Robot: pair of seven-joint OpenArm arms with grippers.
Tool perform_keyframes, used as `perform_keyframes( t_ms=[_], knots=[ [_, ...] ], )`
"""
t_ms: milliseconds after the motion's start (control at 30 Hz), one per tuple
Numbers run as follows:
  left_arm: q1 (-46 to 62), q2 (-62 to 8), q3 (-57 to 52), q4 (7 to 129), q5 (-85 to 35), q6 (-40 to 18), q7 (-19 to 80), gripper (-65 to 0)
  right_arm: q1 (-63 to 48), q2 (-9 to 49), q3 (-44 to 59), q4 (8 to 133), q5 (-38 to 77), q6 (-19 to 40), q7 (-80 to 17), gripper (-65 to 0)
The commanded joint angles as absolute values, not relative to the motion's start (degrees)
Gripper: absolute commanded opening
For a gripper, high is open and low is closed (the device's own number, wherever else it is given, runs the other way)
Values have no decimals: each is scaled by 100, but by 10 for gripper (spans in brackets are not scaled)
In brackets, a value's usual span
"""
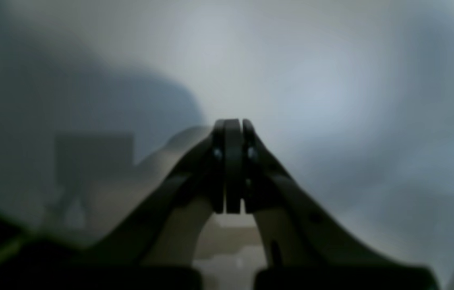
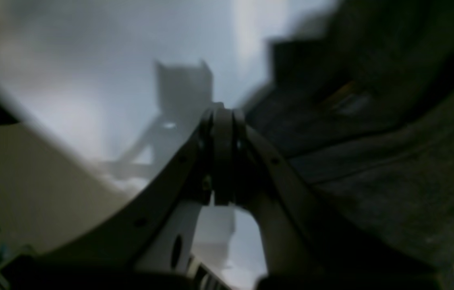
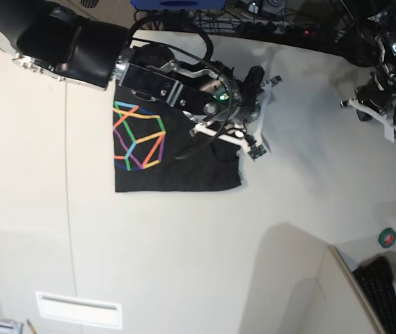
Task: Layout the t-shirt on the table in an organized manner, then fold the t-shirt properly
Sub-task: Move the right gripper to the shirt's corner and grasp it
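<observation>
On the worktop (image 3: 184, 264) folded t-shirt (image 3: 177, 167) lies flat; right gripper (image 3: 257, 149) at its 3 o'clock edge and left gripper (image 3: 375, 115) well apart have jaws pressed together, empty, likely smoothing.

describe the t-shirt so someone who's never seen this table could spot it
Start from the big off-white table and look toward its far left part, under the dark robot arm. The t-shirt lies there folded into a compact black rectangle, the only thing with a multicoloured geometric line print.

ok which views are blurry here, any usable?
Left wrist: heavy blur, only the shut left gripper reads, background is grey haze. Right wrist: smeared too, right gripper and dark t-shirt recognisable. Base: sharp, t-shirt print and table clear, soft arm shadows.
</observation>
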State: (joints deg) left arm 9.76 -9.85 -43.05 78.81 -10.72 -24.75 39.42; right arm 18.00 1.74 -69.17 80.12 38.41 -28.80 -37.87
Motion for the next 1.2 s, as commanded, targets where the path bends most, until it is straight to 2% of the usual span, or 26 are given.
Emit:
perform_keyframes(
  t_ms=[0, 167, 300, 400, 500, 633, 700, 833, 1000, 1167],
  knots=[
    [989, -1015, -4277, 8198, -1068, -2457, 3934, -650, 1851, 435, -6633, 8435, 3785, -3002, -3767, -650],
    [1481, -760, -3319, 9332, -1165, -3222, 3978, -650, 971, 1402, -5437, 9692, 3776, -3820, -4567, -650],
    [1930, -462, -2176, 9895, -1596, -3257, 3978, -650, 101, 2079, -4690, 10316, 3749, -3978, -4593, -650],
    [2105, -391, -1235, 9965, -1851, -3257, 3978, -650, -426, 2343, -4259, 10413, 3741, -3978, -4426, -650],
    [2088, -374, -664, 9824, -1859, -3169, 3969, -650, -681, 2484, -4101, 10413, 3741, -3978, -4110, -650],
    [1798, -382, -180, 9270, -1877, -2563, 3960, -650, -716, 2545, -4075, 10396, 3741, -3978, -3978, -650],
    [1613, -409, -48, 8857, -1851, -2457, 3943, -650, -716, 2536, -4075, 10352, 3741, -3969, -3960, -650],
    [1358, -505, -57, 8154, -1851, -2448, 3934, -650, -681, 2527, -4066, 10097, 3741, -3969, -3934, -650],
    [1226, -760, -57, 7741, -1851, -2448, 3934, -650, -646, 2519, -4110, 9332, 3732, -3952, -3363, -650],
    [1174, -936, -57, 7741, -1851, -2448, 3934, -650, -673, 2563, -4057, 9015, 3732, -3565, -3090, -650]
  ],
)
